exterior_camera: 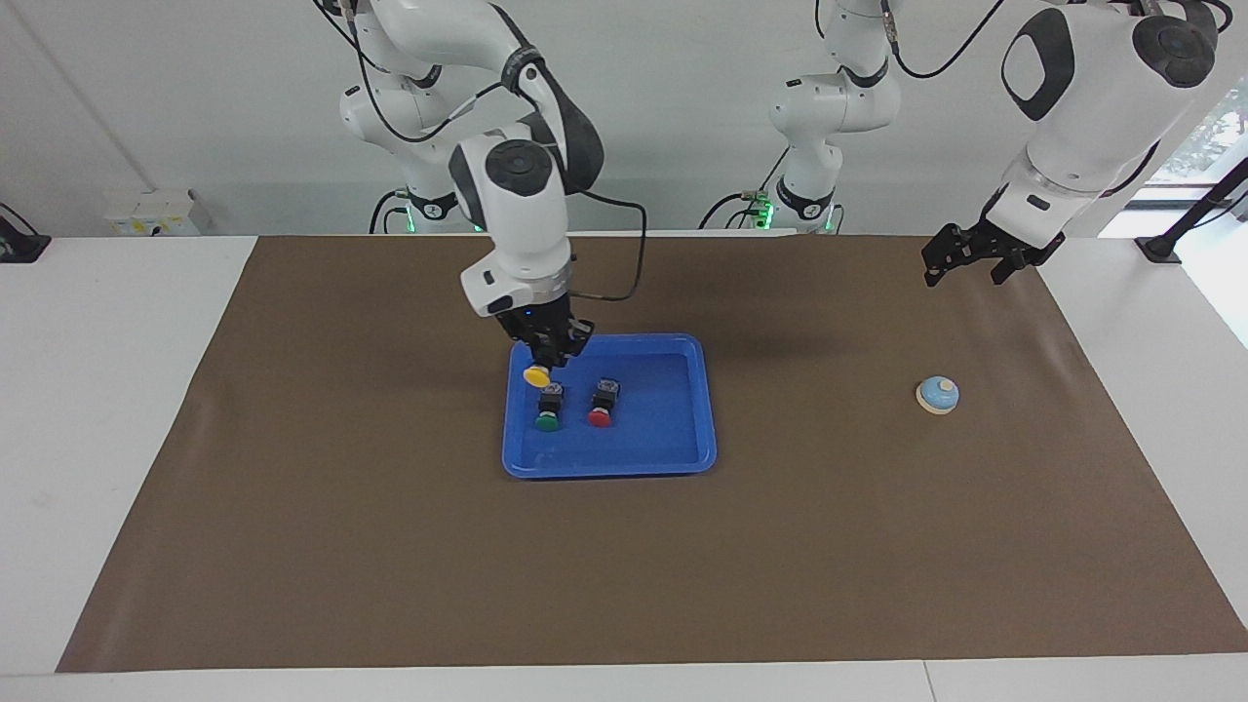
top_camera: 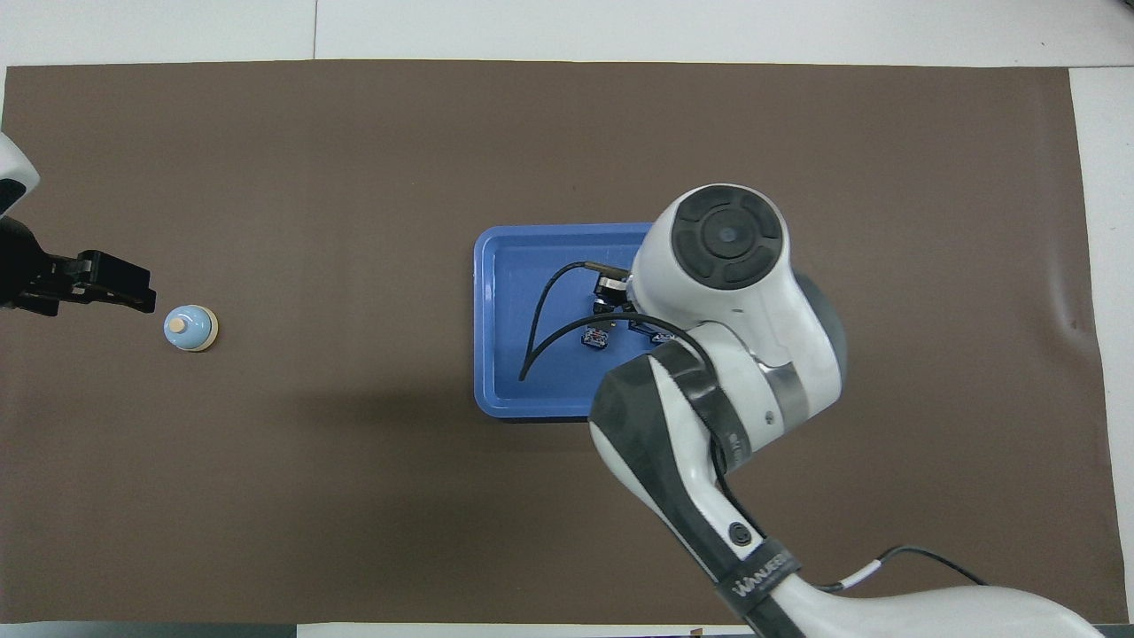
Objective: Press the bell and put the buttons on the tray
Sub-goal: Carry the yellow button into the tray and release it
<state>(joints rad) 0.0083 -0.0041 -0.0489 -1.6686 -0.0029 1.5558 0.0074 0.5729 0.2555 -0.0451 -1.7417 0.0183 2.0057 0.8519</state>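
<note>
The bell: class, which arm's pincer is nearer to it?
The left. The left pincer hangs in the air close by the bell, at the left arm's end of the table. The right pincer is over the tray, holding the yellow button.

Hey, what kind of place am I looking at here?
Probably a robotics lab: two white robot arms mounted at a white table covered by a brown mat, with a bright-blue plastic tray as a test prop.

Facing view – high, across the table, looking at robots; overhead – steeply down from their end (half-turn apart); both share the tray [exterior_camera: 609, 461] [top_camera: 496, 310].
</note>
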